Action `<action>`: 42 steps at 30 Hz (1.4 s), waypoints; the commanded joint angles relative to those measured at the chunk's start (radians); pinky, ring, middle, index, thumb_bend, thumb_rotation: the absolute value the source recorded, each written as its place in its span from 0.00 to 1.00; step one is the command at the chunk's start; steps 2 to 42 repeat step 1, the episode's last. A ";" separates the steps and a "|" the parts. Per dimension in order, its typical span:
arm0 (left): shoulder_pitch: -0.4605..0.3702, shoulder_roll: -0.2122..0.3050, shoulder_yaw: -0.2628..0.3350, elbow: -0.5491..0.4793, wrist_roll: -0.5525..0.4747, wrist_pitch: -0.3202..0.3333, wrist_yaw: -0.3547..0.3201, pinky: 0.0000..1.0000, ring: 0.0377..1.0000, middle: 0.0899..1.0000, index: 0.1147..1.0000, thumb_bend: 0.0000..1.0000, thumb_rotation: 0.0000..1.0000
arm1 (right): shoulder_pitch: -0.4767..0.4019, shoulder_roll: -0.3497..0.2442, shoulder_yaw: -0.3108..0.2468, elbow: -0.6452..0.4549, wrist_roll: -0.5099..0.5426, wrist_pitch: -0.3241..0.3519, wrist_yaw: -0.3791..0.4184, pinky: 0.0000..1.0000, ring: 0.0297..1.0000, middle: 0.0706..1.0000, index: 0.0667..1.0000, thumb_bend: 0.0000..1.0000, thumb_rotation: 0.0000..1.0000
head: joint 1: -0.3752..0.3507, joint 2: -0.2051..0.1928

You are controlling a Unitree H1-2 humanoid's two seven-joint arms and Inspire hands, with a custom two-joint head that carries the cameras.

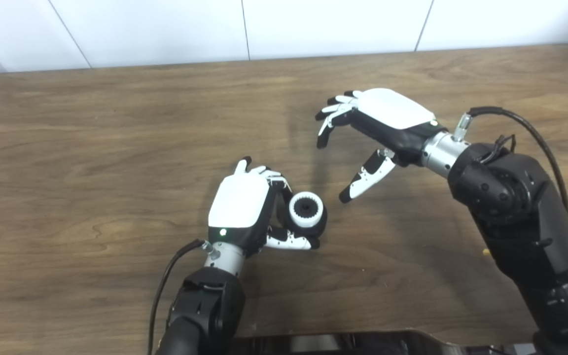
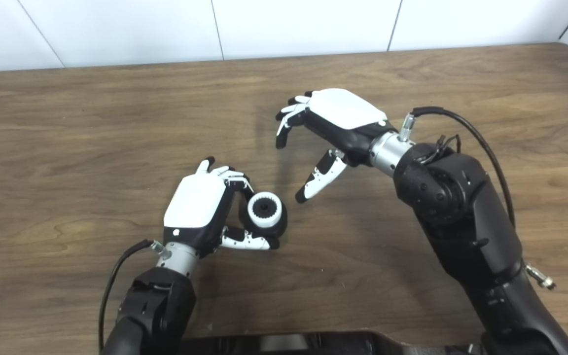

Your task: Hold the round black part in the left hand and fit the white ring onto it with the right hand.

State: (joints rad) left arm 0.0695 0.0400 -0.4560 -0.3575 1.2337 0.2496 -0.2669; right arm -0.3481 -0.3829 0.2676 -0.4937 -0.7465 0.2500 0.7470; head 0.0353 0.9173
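My left hand (image 1: 244, 204) is shut on the round black part (image 1: 313, 226), with fingers behind it and the thumb under it, low over the wooden table (image 1: 116, 148). The white ring (image 1: 306, 209) sits on the top end of the black part, around its toothed black centre. My right hand (image 1: 377, 123) is open and empty, up and to the right of the part, with its thumb pointing down toward it and a clear gap between them. In the right eye view the part (image 2: 270, 222), ring (image 2: 265, 209) and both hands (image 2: 197, 202) (image 2: 331, 118) show the same.
The table's far edge meets a white wall (image 1: 313, 24). A dark base (image 1: 338, 342) lies along the bottom edge between my arms. A small yellow speck (image 1: 485, 252) lies on the table beside my right forearm.
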 commanded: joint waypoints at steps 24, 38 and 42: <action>-0.005 0.008 0.000 0.014 -0.012 -0.013 -0.008 1.00 0.86 0.73 0.42 0.52 0.06 | -0.040 -0.017 -0.019 -0.033 0.010 0.004 -0.008 1.00 0.96 0.86 0.61 0.95 0.26 | 0.000 0.001; -0.005 0.008 0.000 0.014 -0.012 -0.013 -0.008 1.00 0.86 0.73 0.42 0.52 0.06 | -0.040 -0.017 -0.019 -0.033 0.010 0.004 -0.008 1.00 0.96 0.86 0.61 0.95 0.26 | 0.000 0.001; -0.005 0.008 0.000 0.014 -0.012 -0.013 -0.008 1.00 0.86 0.73 0.42 0.52 0.06 | -0.040 -0.017 -0.019 -0.033 0.010 0.004 -0.008 1.00 0.96 0.86 0.61 0.95 0.26 | 0.000 0.001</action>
